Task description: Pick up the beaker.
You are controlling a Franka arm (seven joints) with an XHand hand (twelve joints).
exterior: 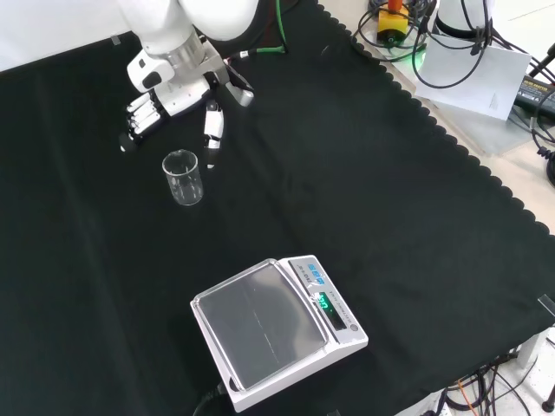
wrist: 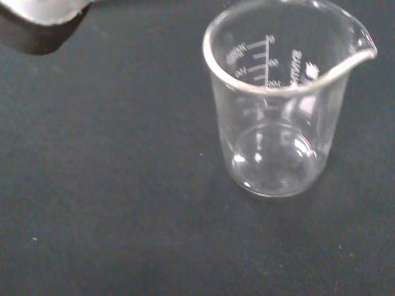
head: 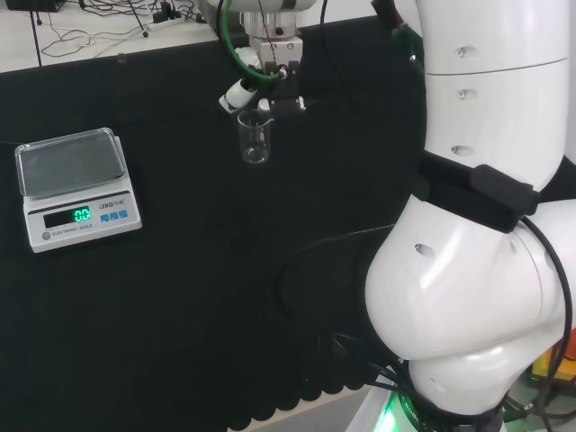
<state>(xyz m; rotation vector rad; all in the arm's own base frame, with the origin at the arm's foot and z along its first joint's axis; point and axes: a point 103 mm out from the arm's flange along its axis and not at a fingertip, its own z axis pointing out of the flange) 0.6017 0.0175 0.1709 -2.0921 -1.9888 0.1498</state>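
A small clear glass beaker (exterior: 183, 177) with a pour spout and printed graduation marks is seen standing upright on the black cloth (exterior: 364, 173), empty. The black and white robot hand (exterior: 178, 95) is held just above and behind it in the front view, fingers relaxed and spread, nothing gripped. In that view a cluster of fingers (exterior: 140, 117) is placed up and to the left of the beaker, and a single straight digit (exterior: 211, 130) is pointed down just to the right of the beaker's rim. The beaker is thus located below the gap between them, apart from both; no contact is visible.

In the head view the beaker (head: 255, 137) is seen directly below the hand (head: 261, 94), with the fingertips (head: 236, 94) near its rim level but not closed round it. Whether a fingertip touches the glass there cannot be told.

In the wrist view the beaker (wrist: 278, 102) is shown close up, upright, spout to one side, bare cloth (wrist: 105, 185) all round its base, and a blurred white part of the hand (wrist: 46, 7) is caught at the frame's corner, well apart from the glass.

A white digital weighing scale (exterior: 273, 334) with a grey pan and lit green display is placed well apart from the beaker, nearer the camera in the front view; in the head view the scale (head: 76, 187) is left of the beaker.
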